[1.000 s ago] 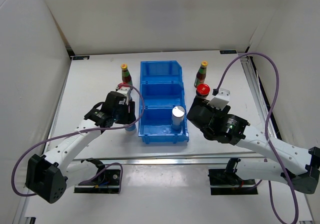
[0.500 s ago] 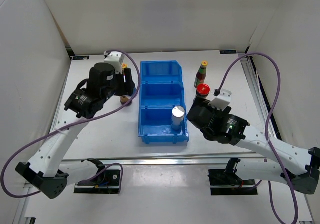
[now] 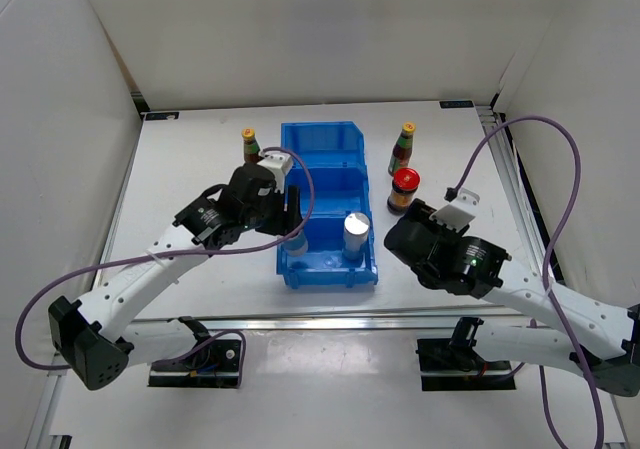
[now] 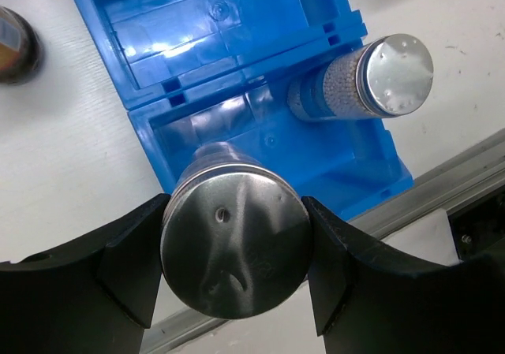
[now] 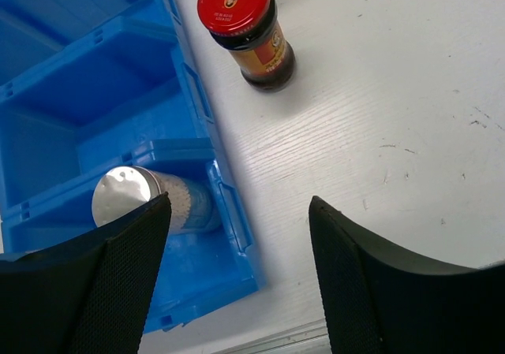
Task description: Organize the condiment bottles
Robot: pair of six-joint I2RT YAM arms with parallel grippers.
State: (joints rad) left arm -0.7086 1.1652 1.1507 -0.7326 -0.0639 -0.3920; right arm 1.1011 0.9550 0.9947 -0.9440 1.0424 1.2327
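Observation:
My left gripper [image 4: 233, 251] is shut on a silver-topped bottle [image 4: 230, 255] and holds it above the left side of the blue bin's [image 4: 221, 23] near compartment; in the top view the gripper [image 3: 290, 224] is at the bin's [image 3: 325, 129] left wall. The second silver-topped bottle [image 4: 379, 70] stands in that compartment [image 3: 356, 231] [image 5: 130, 196]. A red-lidded jar [image 3: 403, 187] [image 5: 245, 23] stands right of the bin. Yellow-capped bottles stand at back left [image 3: 250, 145] and back right [image 3: 404, 147]. My right gripper [image 5: 238, 204] [image 3: 398, 233] is open and empty above the table beside the bin's near right corner.
The bin's [image 5: 79, 78] middle and far compartments hold nothing. A dark bottle [image 4: 12, 45], cut off by the frame edge, stands on the table left of the bin. A metal rail [image 3: 320, 321] runs along the table's near edge. White walls enclose the table.
My left gripper lifted the silver-topped bottle from the table left of the bin, swung up and back, then came over the bin's near compartment. My right gripper drew back from the red-lidded jar.

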